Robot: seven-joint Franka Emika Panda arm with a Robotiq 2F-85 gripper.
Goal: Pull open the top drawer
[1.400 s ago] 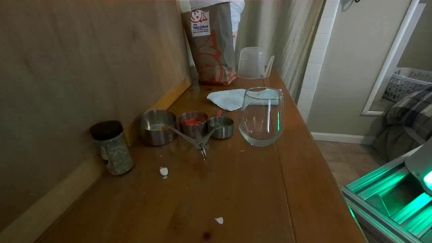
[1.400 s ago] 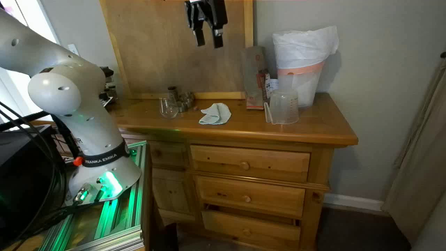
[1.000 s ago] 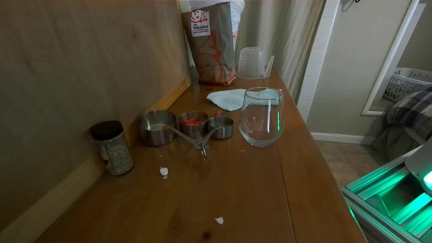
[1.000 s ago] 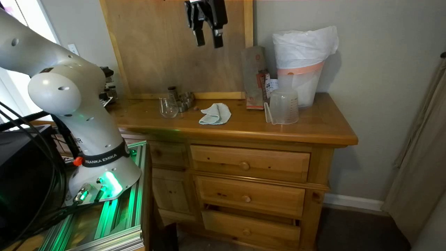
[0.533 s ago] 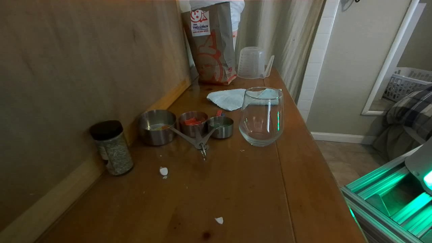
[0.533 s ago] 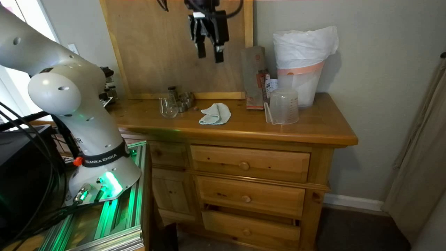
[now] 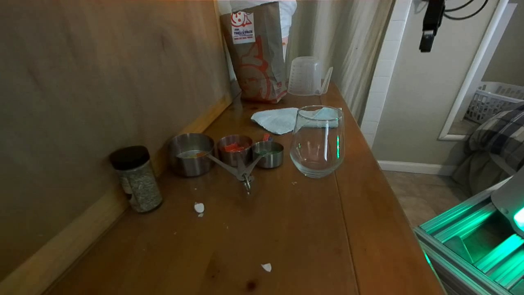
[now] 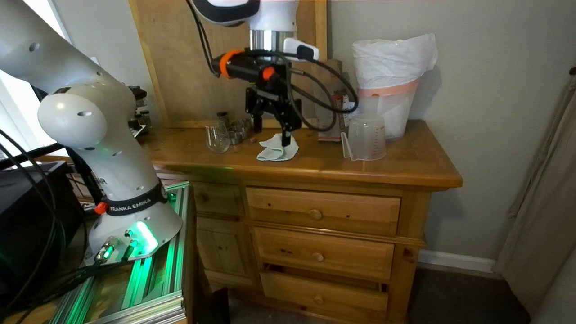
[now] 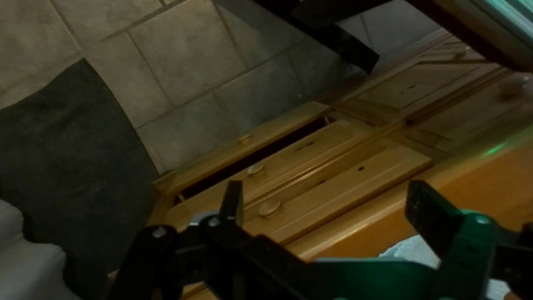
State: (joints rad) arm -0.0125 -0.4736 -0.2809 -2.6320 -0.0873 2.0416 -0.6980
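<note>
In an exterior view, the arm [image 8: 117, 166] stands at the left, bends at a rounded joint and runs out of the frame top left; its wrist [image 8: 272, 40] hangs straight down at the top middle. Below, the gripper [image 8: 272, 133] points downward with its fingers [image 8: 286, 138] spread wide; the wrist view shows the dresser [image 9: 325, 162] through the gap. The cloth [image 8: 270, 154] on the surface [image 8: 310, 155] lies behind one fingertip; in an exterior view, a finger [image 7: 428, 41] hangs well above and beyond the surface's front edge. Lower and to the right, the top drawer [image 8: 324, 209] sits closed: its front faces the room, its long axis runs level from side to side, and its round knob [image 8: 315, 214] points outward. In the wrist view that axis slants from lower left to upper right.
</note>
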